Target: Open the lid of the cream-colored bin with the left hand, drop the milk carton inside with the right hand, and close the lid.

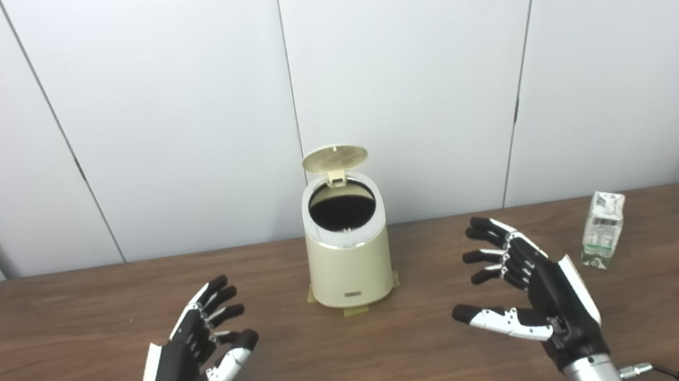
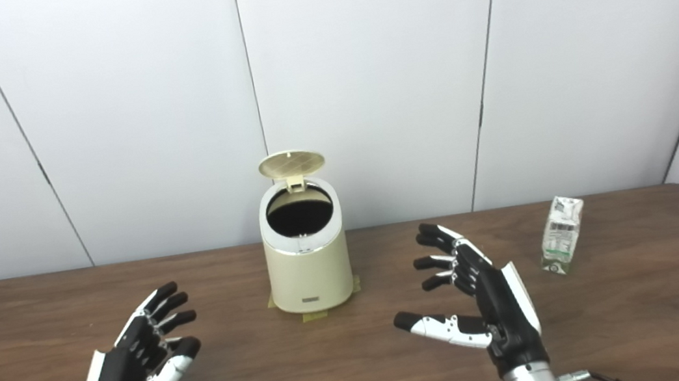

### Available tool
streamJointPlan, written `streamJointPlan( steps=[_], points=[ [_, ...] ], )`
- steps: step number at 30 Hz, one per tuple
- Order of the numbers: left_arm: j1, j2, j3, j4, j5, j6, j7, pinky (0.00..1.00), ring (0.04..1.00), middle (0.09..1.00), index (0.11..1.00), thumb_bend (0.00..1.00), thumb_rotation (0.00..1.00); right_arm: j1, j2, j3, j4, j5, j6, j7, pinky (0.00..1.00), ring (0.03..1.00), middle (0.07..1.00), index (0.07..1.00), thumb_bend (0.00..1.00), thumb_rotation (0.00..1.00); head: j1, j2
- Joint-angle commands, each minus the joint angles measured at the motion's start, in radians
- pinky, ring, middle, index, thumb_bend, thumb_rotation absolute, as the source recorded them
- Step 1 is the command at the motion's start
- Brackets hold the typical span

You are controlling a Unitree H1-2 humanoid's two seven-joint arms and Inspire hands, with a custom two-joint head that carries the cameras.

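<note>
The cream bin (image 1: pixel 349 261) stands with its lid (image 1: pixel 335 157) up, its inside dark. Right of it, well apart, stands a white-green carton (image 1: pixel 603 229). Left hand (image 1: pixel 194 360) and right hand (image 1: pixel 533 289) hover empty, fingers spread.

You see the bin (image 1: pixel 349 261) standing mid-desk (image 1: pixel 68 318) with its lid (image 1: pixel 335 157) up. The carton (image 1: pixel 604 230) stands upright to the far right. Your left hand (image 1: pixel 194 360) and right hand (image 1: pixel 532 286) hover with fingers (image 1: pixel 487 238) spread, holding nothing.

The bin (image 1: pixel 349 261) stands mid-table toward the far edge, lid (image 1: pixel 334 157) up, mouth unblocked from above and front. Bare tabletop (image 1: pixel 361 358) lies between it and the carton (image 1: pixel 604 229), which stands near the far right corner.
</note>
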Motion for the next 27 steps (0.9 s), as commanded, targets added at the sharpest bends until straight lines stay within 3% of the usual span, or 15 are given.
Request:
streamJointPlan(
  steps=[1, 4, 8, 11, 14, 17, 21, 25, 27],
  points=[
    [-0.035, 0.015, 0.009, -0.020, -0.014, -0.019, 0.004, 0.59, 0.777, 0.849, 0.878, 0.67, 0.36, -0.066, -0.062, -0.039, -0.030, 0.013, -0.038, 0.008, 0.59, 0.717, 0.830, 0.828, 0.76, 0.22, -0.018, -0.004],
    [-0.035, 0.019, 0.016, -0.021, -0.018, -0.007, 0.005, 0.61, 0.780, 0.850, 0.882, 0.62, 0.32, -0.105, -0.102, -0.075, -0.085, -0.008, -0.016, -0.008, 0.57, 0.685, 0.790, 0.789, 0.75, 0.21, -0.057, -0.013],
    [-0.037, 0.037, 0.021, -0.008, -0.023, -0.004, -0.005, 0.63, 0.792, 0.857, 0.895, 0.61, 0.34, -0.192, -0.168, -0.132, -0.215, -0.076, 0.134, -0.016, 0.52, 0.656, 0.745, 0.763, 0.73, 0.22, -0.128, -0.020],
    [-0.045, 0.048, 0.024, 0.009, -0.030, -0.018, -0.013, 0.64, 0.801, 0.865, 0.901, 0.59, 0.34, -0.250, -0.217, -0.169, -0.277, -0.056, 0.281, 0.018, 0.50, 0.651, 0.749, 0.761, 0.75, 0.17, -0.155, -0.022],
    [-0.049, 0.057, 0.022, 0.018, -0.033, -0.026, -0.016, 0.65, 0.801, 0.869, 0.912, 0.56, 0.34, -0.295, -0.258, -0.203, -0.277, -0.023, 0.385, 0.040, 0.51, 0.671, 0.761, 0.762, 0.76, 0.13, -0.172, -0.026],
    [-0.053, 0.063, 0.020, 0.024, -0.035, -0.032, -0.018, 0.66, 0.803, 0.874, 0.917, 0.53, 0.33, -0.323, -0.299, -0.229, -0.243, -0.002, 0.458, 0.052, 0.60, 0.750, 0.803, 0.780, 0.77, 0.13, -0.185, -0.028],
    [-0.055, 0.069, 0.020, 0.029, -0.035, -0.030, -0.015, 0.67, 0.806, 0.876, 0.920, 0.50, 0.33, -0.346, -0.351, -0.243, -0.170, 0.000, 0.472, 0.058, 0.70, 0.826, 0.852, 0.834, 0.82, 0.17, -0.197, -0.027],
    [-0.059, 0.070, 0.023, 0.035, -0.052, -0.030, -0.020, 0.68, 0.812, 0.879, 0.924, 0.49, 0.33, -0.363, -0.405, -0.237, -0.024, 0.019, 0.409, 0.084, 0.70, 0.861, 0.903, 0.874, 0.85, 0.19, -0.202, -0.027],
    [-0.059, 0.072, 0.024, 0.038, -0.057, -0.033, -0.022, 0.68, 0.812, 0.876, 0.921, 0.49, 0.32, -0.367, -0.424, -0.216, 0.029, 0.008, 0.409, 0.089, 0.69, 0.888, 0.923, 0.880, 0.87, 0.20, -0.203, -0.026]
  ],
)
